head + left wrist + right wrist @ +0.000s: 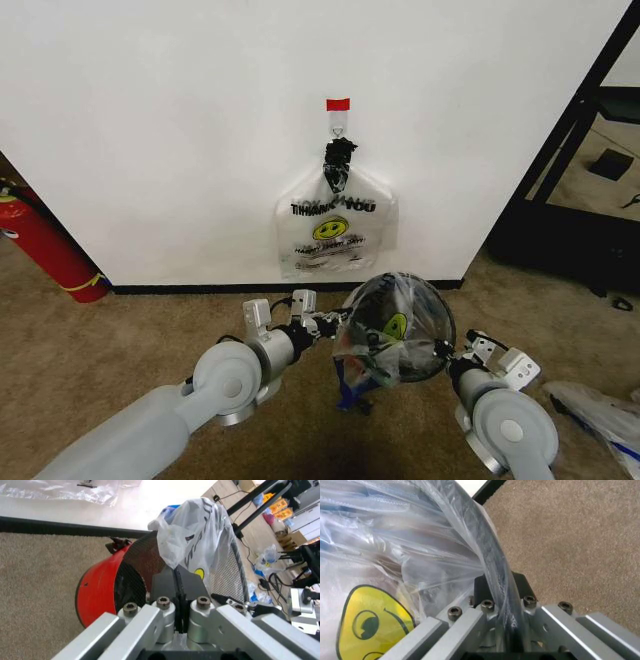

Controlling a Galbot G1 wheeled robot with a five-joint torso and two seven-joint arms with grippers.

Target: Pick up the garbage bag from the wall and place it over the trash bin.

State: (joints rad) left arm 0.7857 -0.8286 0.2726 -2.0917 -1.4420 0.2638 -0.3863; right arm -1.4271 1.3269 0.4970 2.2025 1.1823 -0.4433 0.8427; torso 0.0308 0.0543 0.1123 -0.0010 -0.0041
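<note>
Left gripper (335,322) and right gripper (440,352) both clamped, arms forward.

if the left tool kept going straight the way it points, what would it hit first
Probably the garbage bag draped over the trash bin rim: the left tool, shut on the plastic there, points across the bin's mouth. Past the bag, depth is unclear.

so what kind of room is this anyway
Probably an indoor lab or office corner: plain white wall with a hook, brown carpet, a red fire extinguisher on the floor, and a black rack with cables beside it.
</note>
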